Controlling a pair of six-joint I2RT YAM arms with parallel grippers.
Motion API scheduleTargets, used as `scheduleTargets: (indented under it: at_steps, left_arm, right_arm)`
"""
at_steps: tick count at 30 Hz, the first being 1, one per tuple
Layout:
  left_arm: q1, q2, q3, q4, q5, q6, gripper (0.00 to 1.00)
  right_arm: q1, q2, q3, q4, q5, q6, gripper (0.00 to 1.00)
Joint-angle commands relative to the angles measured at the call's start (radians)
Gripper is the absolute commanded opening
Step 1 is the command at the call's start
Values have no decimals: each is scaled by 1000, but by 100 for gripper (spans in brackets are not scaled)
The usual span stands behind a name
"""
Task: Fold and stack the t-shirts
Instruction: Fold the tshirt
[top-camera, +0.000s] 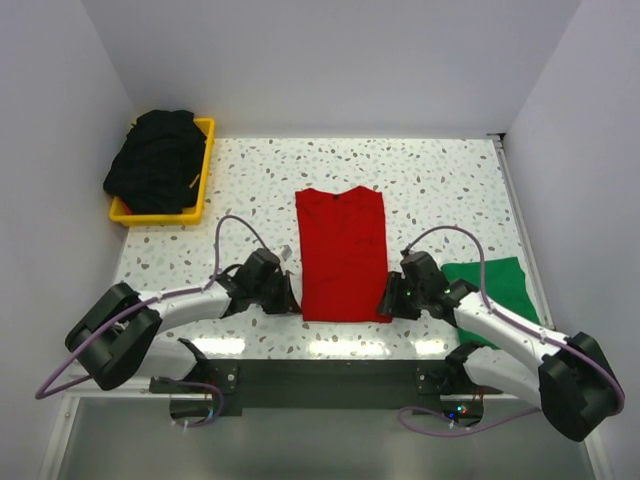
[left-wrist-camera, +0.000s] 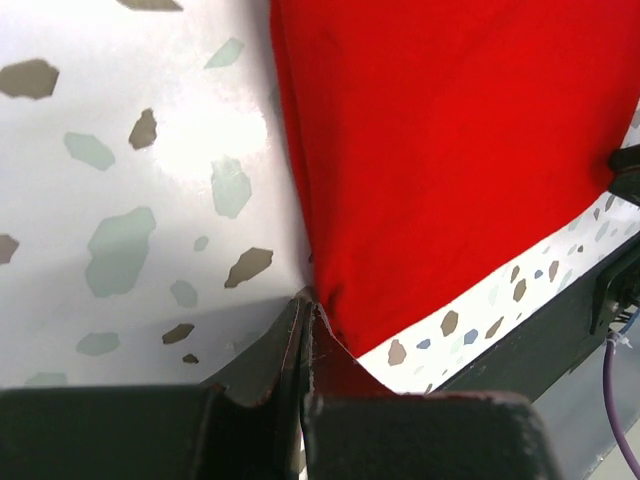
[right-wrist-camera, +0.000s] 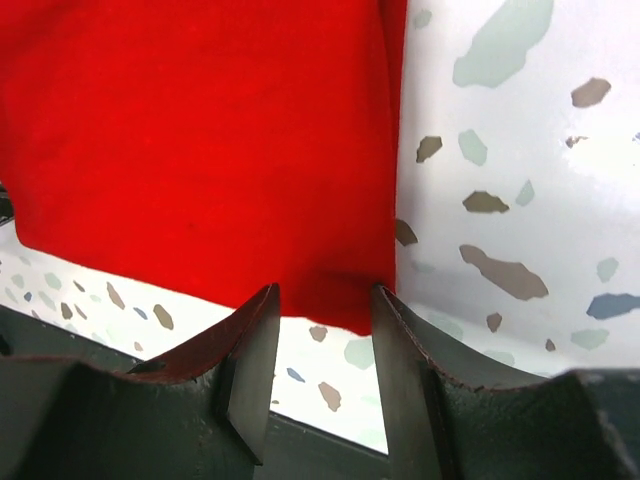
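Observation:
A bright red t-shirt (top-camera: 340, 255) lies flat in the middle of the speckled table, folded into a long strip. My left gripper (top-camera: 290, 298) sits at its near left corner. In the left wrist view that gripper (left-wrist-camera: 308, 300) is shut, and the red t-shirt (left-wrist-camera: 450, 150) puckers to a point pinched at the tips. At the near right corner my right gripper (top-camera: 388, 300) stands open. In the right wrist view the right gripper (right-wrist-camera: 325, 295) straddles the corner of the red t-shirt (right-wrist-camera: 200, 130), which lies flat at the tips. A green t-shirt (top-camera: 495, 285) lies right of it, partly under the right arm.
A yellow bin (top-camera: 206, 165) at the back left holds a heap of black t-shirts (top-camera: 155, 160). White walls close in the table on three sides. The table's near edge and a dark mounting rail (top-camera: 320, 385) run just on the near side of both grippers.

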Motion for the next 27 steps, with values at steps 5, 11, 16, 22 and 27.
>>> scheduleTargets:
  at_steps: [5, 11, 16, 22, 27]
  left_arm:
    - [-5, -103, 34, -130, -5, 27, 11]
    - [-5, -147, 5, -113, 50, 10, 22]
    - [-4, -150, -39, -12, 119, -19, 34]
    - [-5, -111, -84, 85, 144, -45, 40]
    - [-5, -74, -119, 156, 139, -61, 40]
  right_arm:
    - [6, -142, 69, -186, 47, 34, 47]
    - [6, -208, 29, -226, 62, 80, 47]
    - [6, -200, -29, -160, 25, 124, 46]
    - [6, -174, -75, -84, -4, 166, 46]
    - [4, -162, -111, -24, -16, 190, 45]
